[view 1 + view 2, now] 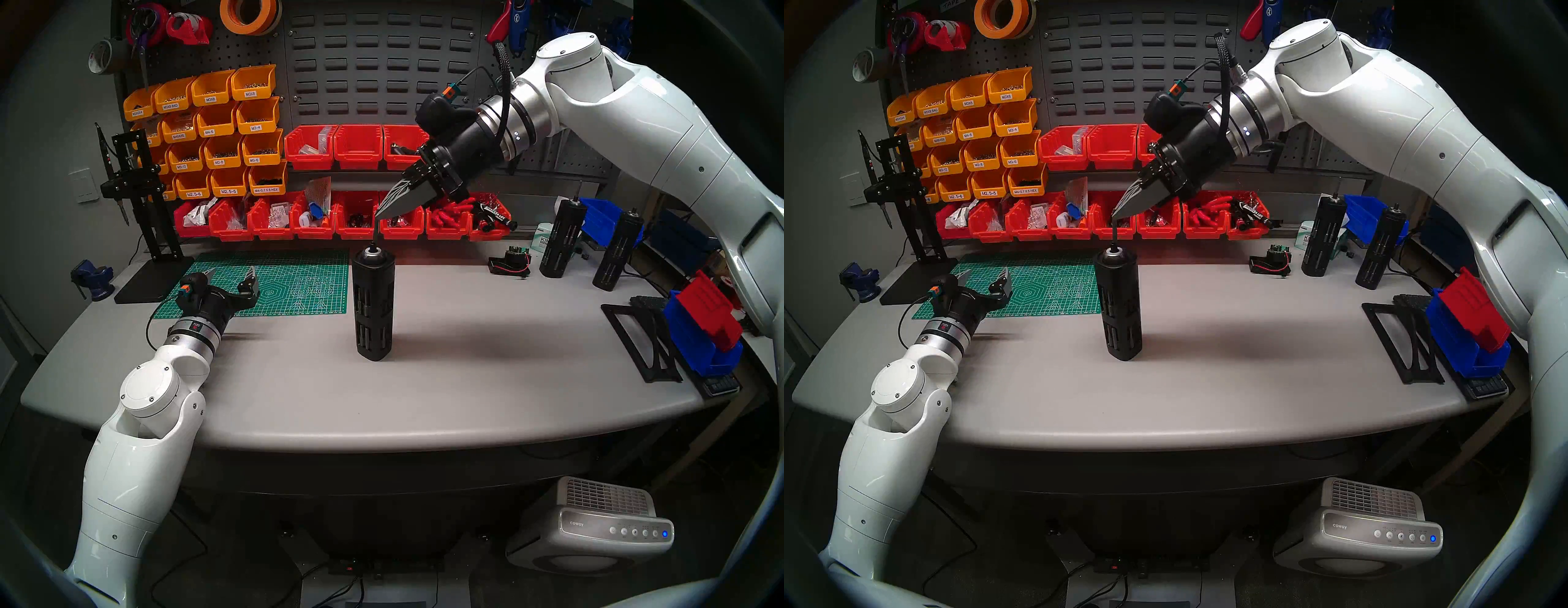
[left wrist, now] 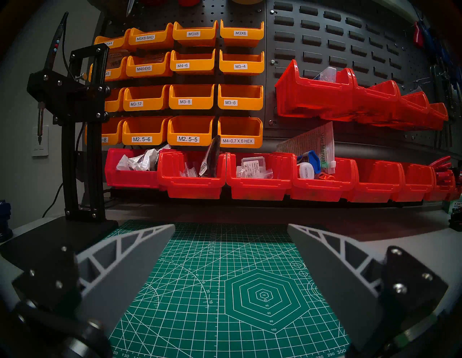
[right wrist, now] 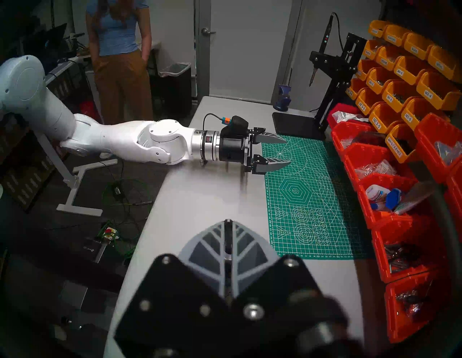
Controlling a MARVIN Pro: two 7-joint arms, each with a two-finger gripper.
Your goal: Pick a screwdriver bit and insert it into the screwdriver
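1. Head stereo left: the right gripper (image 1: 379, 213), its grey fingers pressed together, pinches the top of the thin dark metal screwdriver bit (image 1: 375, 231), which hangs nearly upright with its lower end at the silver-ringed socket of the tall black slotted cylinder, the screwdriver (image 1: 374, 303), standing mid-table on the grey table (image 1: 488, 339). The insertion step looks in hand; whether the bit is seated I cannot tell.
2. Head stereo right: same alignment, bit (image 1: 1113, 232) over the screwdriver (image 1: 1118, 303).
3. Left wrist: the left gripper (image 2: 231, 228) hovers with fingers spread wide and nothing between them, above the green gridded cutting mat (image 2: 225, 287).
4. Right wrist: the closed fingers (image 3: 212, 246) hide the bit and socket.
5. Next, I judge, comes a straight downward push keeping the bit vertical, then releasing once it sits firm.
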